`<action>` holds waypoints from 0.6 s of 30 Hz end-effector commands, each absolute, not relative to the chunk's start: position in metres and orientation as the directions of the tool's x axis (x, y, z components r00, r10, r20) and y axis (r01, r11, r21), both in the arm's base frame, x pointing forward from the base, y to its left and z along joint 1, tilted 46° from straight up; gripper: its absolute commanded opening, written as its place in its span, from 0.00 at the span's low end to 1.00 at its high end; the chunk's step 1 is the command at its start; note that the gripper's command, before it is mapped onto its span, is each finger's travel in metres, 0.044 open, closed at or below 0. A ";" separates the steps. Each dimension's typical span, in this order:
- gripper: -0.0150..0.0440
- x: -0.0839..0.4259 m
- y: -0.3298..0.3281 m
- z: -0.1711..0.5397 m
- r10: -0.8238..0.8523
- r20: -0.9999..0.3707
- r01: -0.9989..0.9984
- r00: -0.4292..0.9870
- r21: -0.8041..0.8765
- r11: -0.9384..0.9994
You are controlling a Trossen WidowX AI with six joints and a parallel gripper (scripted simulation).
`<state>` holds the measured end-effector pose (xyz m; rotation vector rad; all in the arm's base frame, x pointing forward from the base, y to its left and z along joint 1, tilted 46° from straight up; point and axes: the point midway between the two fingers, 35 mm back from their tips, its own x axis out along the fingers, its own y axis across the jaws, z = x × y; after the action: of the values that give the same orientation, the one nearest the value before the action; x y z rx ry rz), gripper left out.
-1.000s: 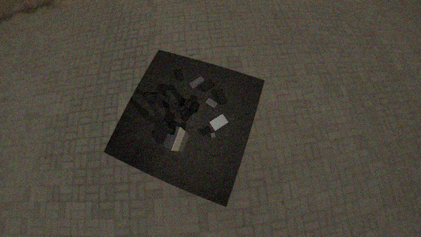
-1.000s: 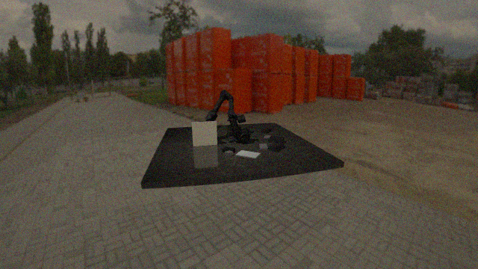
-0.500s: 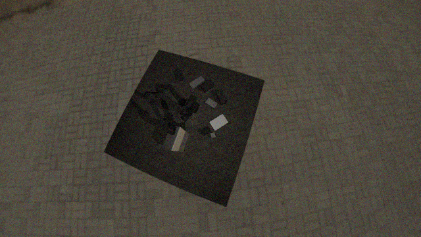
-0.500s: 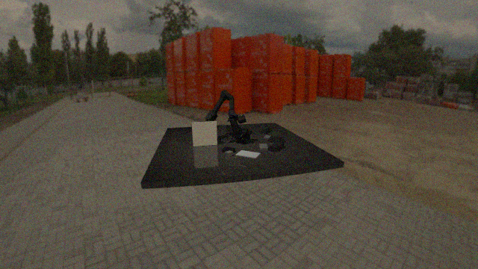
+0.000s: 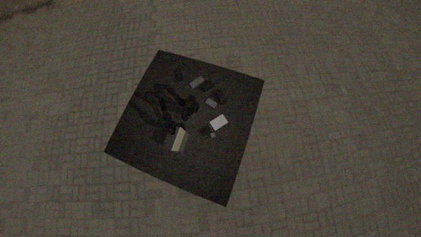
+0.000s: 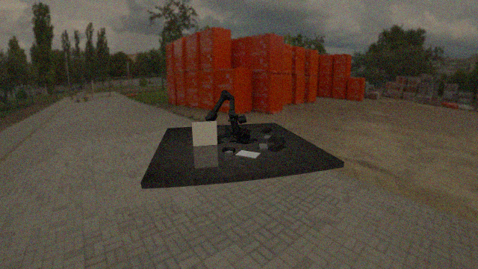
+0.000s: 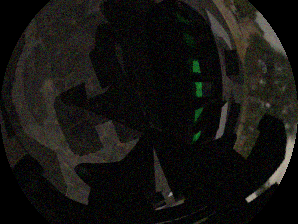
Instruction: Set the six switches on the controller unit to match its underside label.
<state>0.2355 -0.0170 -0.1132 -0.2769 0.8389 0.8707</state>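
Note:
The controller unit (image 7: 170, 70) is a near-black shape in the upper middle of the wrist view. Several green switch ends (image 7: 199, 90) run down its right side, the middle two brightest. The numbers, the dark ends and the underside label cannot be read. My gripper (image 7: 149, 131) is shut, with nothing seen between its fingers. It shows as dark fingers meeting just below and left of the green row; whether they touch the unit is too dark to tell. In the exterior view the arm bends down behind the upright white panel (image 5: 179, 139) (image 6: 205, 133), which hides the fingertips.
The dark bench (image 5: 210, 171) (image 6: 299, 164) also bears a flat white sheet (image 5: 219, 122) (image 6: 248, 154), a small dark part (image 5: 205, 130) (image 6: 228, 149) beside it, grey-topped modules (image 5: 197, 81) (image 5: 211, 103) and a dark block (image 5: 207, 85).

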 end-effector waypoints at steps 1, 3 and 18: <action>0.25 0.245 -0.024 -0.114 0.547 -0.749 -0.768 0.373 0.081 0.635; 0.25 0.245 -0.024 -0.115 0.547 -0.749 -0.768 0.373 0.081 0.635; 0.25 0.250 -0.028 -0.117 0.547 -0.750 -0.768 0.374 0.080 0.635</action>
<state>0.2405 -0.0215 -0.1167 -0.2782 0.8418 0.8693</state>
